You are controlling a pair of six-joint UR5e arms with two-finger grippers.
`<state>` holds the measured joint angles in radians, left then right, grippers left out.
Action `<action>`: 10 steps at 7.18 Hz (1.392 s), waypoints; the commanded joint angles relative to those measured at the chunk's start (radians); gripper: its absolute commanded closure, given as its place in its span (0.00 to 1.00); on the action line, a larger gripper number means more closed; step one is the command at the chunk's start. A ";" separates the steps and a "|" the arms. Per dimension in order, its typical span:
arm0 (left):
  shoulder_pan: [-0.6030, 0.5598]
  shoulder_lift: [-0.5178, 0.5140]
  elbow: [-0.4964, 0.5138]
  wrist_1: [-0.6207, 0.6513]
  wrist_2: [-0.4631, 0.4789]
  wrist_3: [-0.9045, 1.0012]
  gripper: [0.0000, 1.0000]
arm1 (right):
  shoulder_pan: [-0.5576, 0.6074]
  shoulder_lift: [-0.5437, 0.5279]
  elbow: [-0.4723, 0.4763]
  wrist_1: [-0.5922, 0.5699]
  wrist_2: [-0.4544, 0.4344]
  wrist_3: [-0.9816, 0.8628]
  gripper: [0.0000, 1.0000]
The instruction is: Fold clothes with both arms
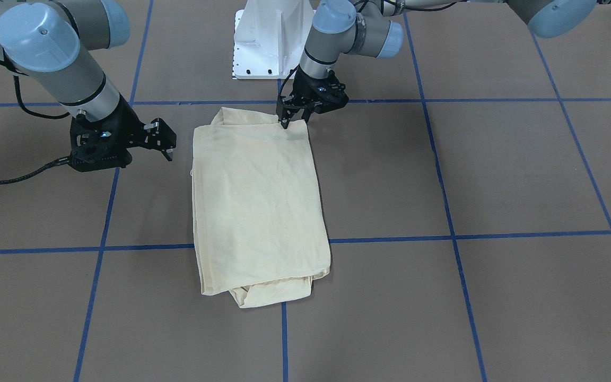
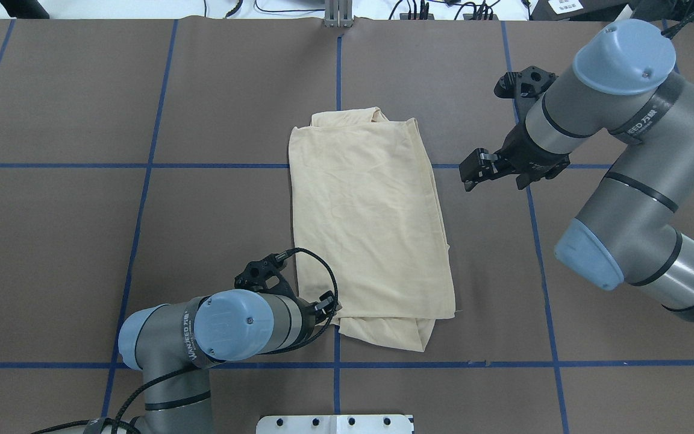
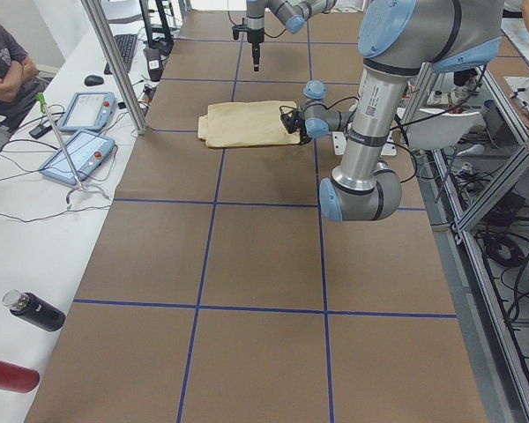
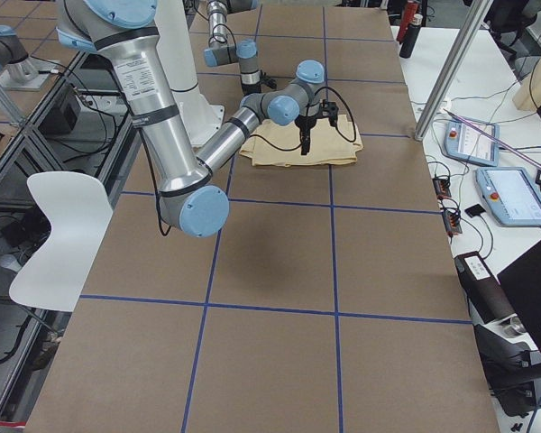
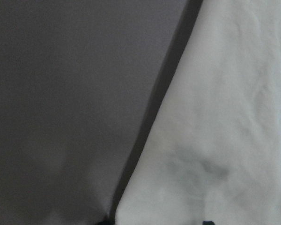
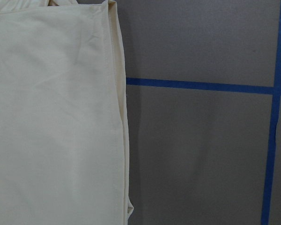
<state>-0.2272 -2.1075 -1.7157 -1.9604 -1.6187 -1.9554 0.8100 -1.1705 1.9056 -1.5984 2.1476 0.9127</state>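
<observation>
Okay, I see the left gripper (image 1: 295, 122), jaws parted, astride the folded shirt (image 1: 258, 196) at its corner nearest the robot's edge of the table (image 1: 496, 175), and the right gripper (image 2: 469, 170) agape and empty alongside; next I'd judge a pinch there for the crosswise fold.

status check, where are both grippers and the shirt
Left gripper down on corner of shirt, grip unclear. Right gripper open, clear of it. Folded long, flat. No obstruction seen.

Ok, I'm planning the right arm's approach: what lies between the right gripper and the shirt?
Nothing but bare table crossed by a blue tape line separates the right gripper from the shirt; the overhead view shows it.
</observation>
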 commanded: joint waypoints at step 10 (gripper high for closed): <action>-0.012 -0.008 -0.005 0.024 0.000 0.003 0.57 | 0.002 0.000 -0.014 0.002 -0.002 -0.003 0.00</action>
<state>-0.2351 -2.1151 -1.7209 -1.9480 -1.6184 -1.9533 0.8115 -1.1708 1.8982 -1.5981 2.1472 0.9113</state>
